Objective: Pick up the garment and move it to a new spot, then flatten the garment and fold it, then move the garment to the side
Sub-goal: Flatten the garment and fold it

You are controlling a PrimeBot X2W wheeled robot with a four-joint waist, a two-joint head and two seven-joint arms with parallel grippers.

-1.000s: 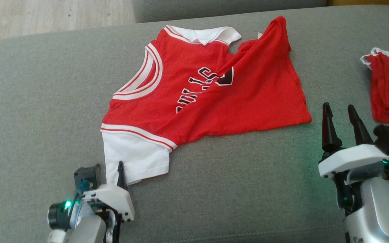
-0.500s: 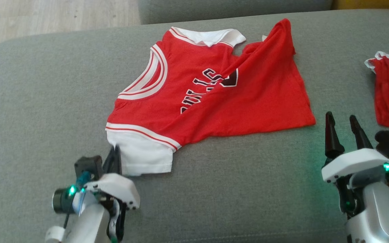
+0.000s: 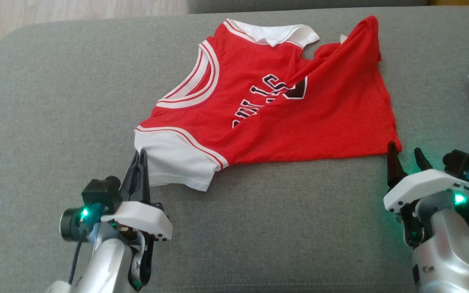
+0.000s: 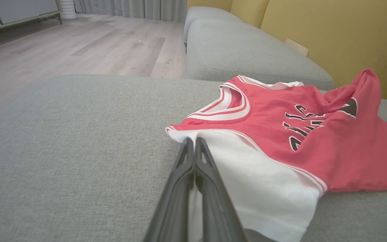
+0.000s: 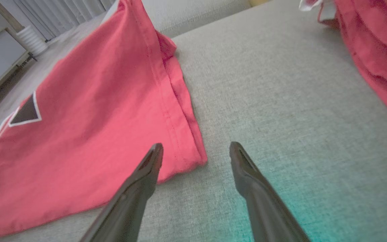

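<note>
The garment lies half folded on the grey sofa, spread ahead and to the right of the left gripper. Its fingers clench the white sleeve's edge (a white strip shows between them, wrist view). The right gripper: fingers released, empty; red hem corner sits beside its left fingertip.

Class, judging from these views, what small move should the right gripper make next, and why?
Probably ease the right gripper forward and close it: its open fingers straddle the hem corner of the garment, while the left gripper is shut on the white sleeve.
</note>
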